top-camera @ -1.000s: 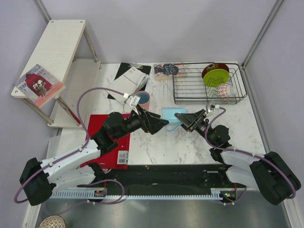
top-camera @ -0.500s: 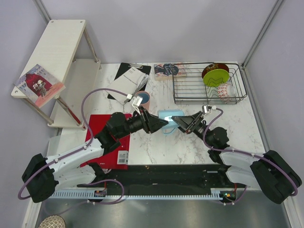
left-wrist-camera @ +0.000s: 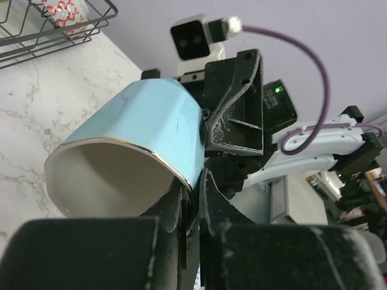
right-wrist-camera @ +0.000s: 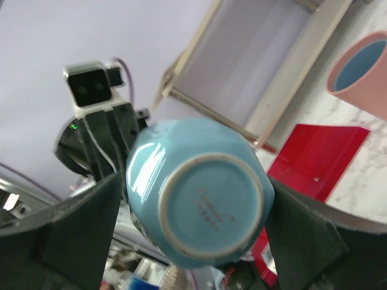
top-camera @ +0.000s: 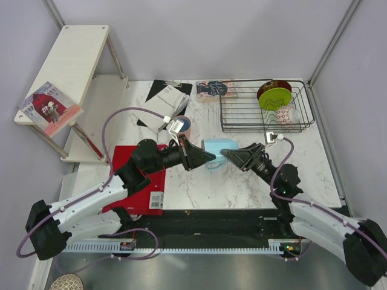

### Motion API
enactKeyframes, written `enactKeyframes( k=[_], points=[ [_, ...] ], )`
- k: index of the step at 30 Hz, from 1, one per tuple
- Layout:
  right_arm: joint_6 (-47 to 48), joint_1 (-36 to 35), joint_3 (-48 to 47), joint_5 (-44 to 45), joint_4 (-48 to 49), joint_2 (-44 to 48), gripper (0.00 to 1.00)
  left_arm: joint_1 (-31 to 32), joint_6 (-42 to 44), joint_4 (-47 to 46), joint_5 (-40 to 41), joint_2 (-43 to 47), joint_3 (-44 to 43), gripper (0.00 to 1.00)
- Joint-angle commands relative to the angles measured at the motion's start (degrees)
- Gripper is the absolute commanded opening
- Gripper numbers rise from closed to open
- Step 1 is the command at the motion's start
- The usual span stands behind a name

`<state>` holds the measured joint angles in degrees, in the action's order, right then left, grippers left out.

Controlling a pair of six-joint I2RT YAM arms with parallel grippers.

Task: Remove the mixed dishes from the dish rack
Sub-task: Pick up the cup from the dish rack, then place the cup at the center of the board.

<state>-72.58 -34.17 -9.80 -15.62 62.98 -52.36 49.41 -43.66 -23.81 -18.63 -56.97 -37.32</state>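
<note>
**Claws, two, both mine.**
- My left claw (top-camera: 207,159) is pinched onto the rim of the light blue mug (top-camera: 216,145), with one finger inside the mouth and one outside.
- My right claw (top-camera: 230,155) has its fingers (right-wrist-camera: 78,235) set wide on either side of the mug's base. They are opening, letting go of the same mug at the opposite end.

**Mugs, one.** The light blue mug lies on its side in the air above the marble table (top-camera: 199,187), between my two claws. Its mouth faces my left wrist and its foot faces my right. It is out of the rack.

**Cups, one certain.** The pink cup (top-camera: 183,125) stands upright on the table and is blue inside. It is just beside the clipboard (top-camera: 162,101) and out of the rack.

**Dish rack (top-camera: 254,128), one.** It is black wire and sits at the far right of the table. All its contents are at its right end:
- Plates, two, both on edge: the lime-green plate (top-camera: 275,98) in front and the dark red plate (top-camera: 273,86) close behind it.
- Small patterned bowl (top-camera: 283,115), one, on the near side of the green plate.
- Pale round item (top-camera: 295,113), one, just beside the bowl. It is too small for me to name.

**Other.**
- Red board (top-camera: 151,180), one, under my left arm.
- Book (top-camera: 214,89), one, at the rack's left end.
- Wooden shelf unit (top-camera: 72,57), one, far left.
- Magazine (top-camera: 48,109), one, on the shelf unit.
</note>
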Motion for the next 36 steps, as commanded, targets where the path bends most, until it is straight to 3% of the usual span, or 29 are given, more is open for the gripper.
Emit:
enactKeyframes(
  k=[1, 2, 5, 11, 16, 19, 25, 36],
  points=[
    [17.7, 0.2, -9.3, 6.6, -28.1, 12.2, 0.98, -0.5, 11.0, 18.1, 4.1, 1.2, -10.2, 0.02],
    [22.1, 0.2, -11.5, 8.4, -36.4, 13.6, 0.98, -0.6, 13.5, 22.5, 4.5, 1.3, -11.5, 0.02],
    [27.6, 0.2, -15.7, 15.3, -47.3, 17.0, 0.98, -0.6, 17.4, 31.3, 7.7, 1.7, -16.5, 0.02],
    [31.7, 0.2, -20.6, 32.1, -70.2, 18.9, 0.98, -0.6, 24.0, 48.5, 18.4, -0.6, -28.7, 0.02],
    [32.4, 0.2, -21.7, 36.8, -76.8, 17.1, 0.98, -0.6, 27.4, 66.0, 26.8, -9.1, -37.3, 0.02],
    [32.2, 0.2, -21.7, 36.4, -77.7, 16.2, 0.98, -0.6, 28.9, 71.5, 26.8, -15.2, -39.1, 0.02],
    [32.6, 0.2, -21.0, 35.9, -78.7, 16.8, 0.98, -0.3, 30.0, 75.3, 29.3, -22.7, -39.2, 0.02],
    [31.6, 0.2, -17.7, 35.7, -78.9, 18.8, 0.98, -0.3, 32.2, 68.0, 34.0, -31.8, -36.1, 0.02]
  ],
)
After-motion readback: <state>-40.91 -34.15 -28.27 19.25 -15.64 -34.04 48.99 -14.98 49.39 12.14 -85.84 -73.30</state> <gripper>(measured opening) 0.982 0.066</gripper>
